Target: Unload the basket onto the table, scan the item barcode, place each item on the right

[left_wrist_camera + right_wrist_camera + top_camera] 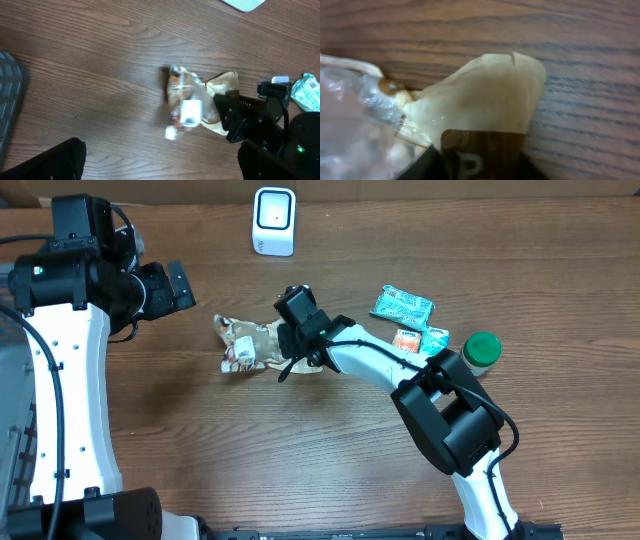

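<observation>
The item, a crinkled clear-and-tan snack bag (243, 344), lies on the wooden table left of centre. My right gripper (287, 352) is at its right, tan end. In the right wrist view its dark fingers (422, 167) show at the bottom edge by the bag's tan flap (485, 100), with the gripper (482, 170) still closing near a brown printed patch. In the left wrist view the bag (187, 97) shows a white label (190, 112). The white scanner (274, 221) stands at the back edge. My left gripper (178, 286) hovers open, well left of the bag, holding nothing.
A teal packet (403, 305), a small orange packet (407, 340) and a green-lidded jar (482, 351) sit to the right, beside the right arm. A grey plastic basket stands at the table's left edge.
</observation>
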`<state>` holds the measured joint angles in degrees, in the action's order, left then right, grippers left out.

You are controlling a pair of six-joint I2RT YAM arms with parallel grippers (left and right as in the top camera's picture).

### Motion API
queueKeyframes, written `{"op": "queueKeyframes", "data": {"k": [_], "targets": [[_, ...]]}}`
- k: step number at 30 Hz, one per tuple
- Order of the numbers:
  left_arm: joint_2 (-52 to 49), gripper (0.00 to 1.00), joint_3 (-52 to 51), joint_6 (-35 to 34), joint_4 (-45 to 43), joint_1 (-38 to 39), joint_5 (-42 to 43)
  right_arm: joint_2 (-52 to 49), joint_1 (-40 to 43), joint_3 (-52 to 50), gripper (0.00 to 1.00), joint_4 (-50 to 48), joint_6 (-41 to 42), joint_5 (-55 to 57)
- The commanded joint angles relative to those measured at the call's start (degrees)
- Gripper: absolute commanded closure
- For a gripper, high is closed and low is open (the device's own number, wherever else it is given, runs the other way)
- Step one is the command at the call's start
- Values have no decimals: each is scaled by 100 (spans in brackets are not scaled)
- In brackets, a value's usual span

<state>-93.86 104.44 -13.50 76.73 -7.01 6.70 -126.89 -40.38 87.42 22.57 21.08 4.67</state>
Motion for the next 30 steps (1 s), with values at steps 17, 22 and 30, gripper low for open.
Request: {"op": "queueKeyframes", "data": {"k": [17, 22, 30], "targets": [[85, 0, 39, 42, -7, -9, 22, 1692, 553, 627, 96, 2149, -273, -1423], [85, 0, 39, 42, -7, -9, 22, 2361, 754, 627, 96, 2177, -669, -2004], [85, 0, 39, 42, -7, -13, 22, 2664, 935, 627, 96, 2277, -658, -1904]]}}
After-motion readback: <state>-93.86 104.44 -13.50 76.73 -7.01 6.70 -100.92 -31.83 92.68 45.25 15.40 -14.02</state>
